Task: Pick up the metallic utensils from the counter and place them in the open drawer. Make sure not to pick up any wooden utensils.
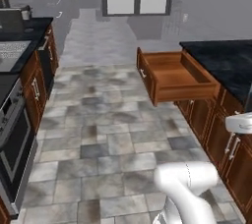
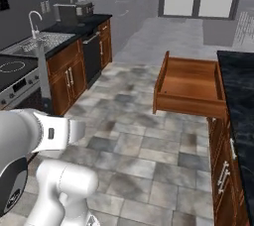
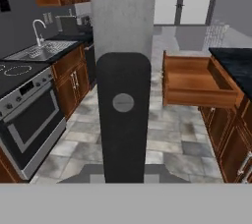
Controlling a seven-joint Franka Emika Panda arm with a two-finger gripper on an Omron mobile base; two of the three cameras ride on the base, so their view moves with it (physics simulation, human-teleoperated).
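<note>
Drawer (image 1: 173, 75) juts empty at centre right beside the counter (image 1: 224, 61), an easy snag for the swinging arm; jaw state I cannot tell.

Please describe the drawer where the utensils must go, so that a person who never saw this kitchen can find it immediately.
Find the island with the glossy black stone counter on the right side of the grey tiled floor. At its far end, just below that top, a wide shallow reddish-brown wooden open drawer juts out over the floor. Unlike the closed cabinet doors beside it, it is pulled out, showing a bare wooden inside.
</note>
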